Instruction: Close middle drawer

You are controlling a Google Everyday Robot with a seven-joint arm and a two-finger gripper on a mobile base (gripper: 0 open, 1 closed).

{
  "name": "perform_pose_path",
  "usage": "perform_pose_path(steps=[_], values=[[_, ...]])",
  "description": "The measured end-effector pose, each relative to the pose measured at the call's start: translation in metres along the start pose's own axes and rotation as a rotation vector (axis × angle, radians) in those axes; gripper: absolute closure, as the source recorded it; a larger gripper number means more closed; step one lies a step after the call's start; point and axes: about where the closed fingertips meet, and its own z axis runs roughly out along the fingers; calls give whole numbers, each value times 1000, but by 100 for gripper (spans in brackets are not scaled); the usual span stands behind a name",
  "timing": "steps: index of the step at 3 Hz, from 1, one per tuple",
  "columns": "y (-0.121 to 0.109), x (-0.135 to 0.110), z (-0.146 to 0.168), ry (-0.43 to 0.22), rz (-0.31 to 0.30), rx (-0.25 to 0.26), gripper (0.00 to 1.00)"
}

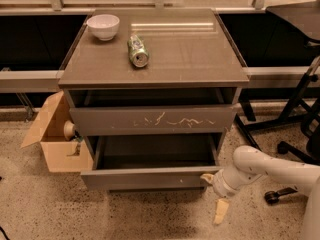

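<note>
The middle drawer [150, 178] is a wide grey-brown wooden drawer with a plain front. It stands pulled well out of the cabinet, and its dark inside shows. My gripper [213, 198] is at the drawer's front right corner. It is open: one pale fingertip [205, 177] touches the drawer front's right end, and the other finger points down toward the floor. The drawer above it [152, 119], with white scratch marks on its front, stands slightly out.
A white bowl [103, 26] and a can lying on its side [138, 52] sit on the cabinet top [200, 49]. An open cardboard box [52, 134] stands on the floor at the left. Chair legs and castors [280, 149] are at the right.
</note>
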Motion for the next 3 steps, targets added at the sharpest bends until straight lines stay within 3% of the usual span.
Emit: perform_pose_path(steps=[1, 2, 3], values=[[0, 0, 0, 0, 0, 0, 0], [1, 0, 0, -2, 0, 1, 15], [-1, -2, -4, -6, -18, 28, 39]])
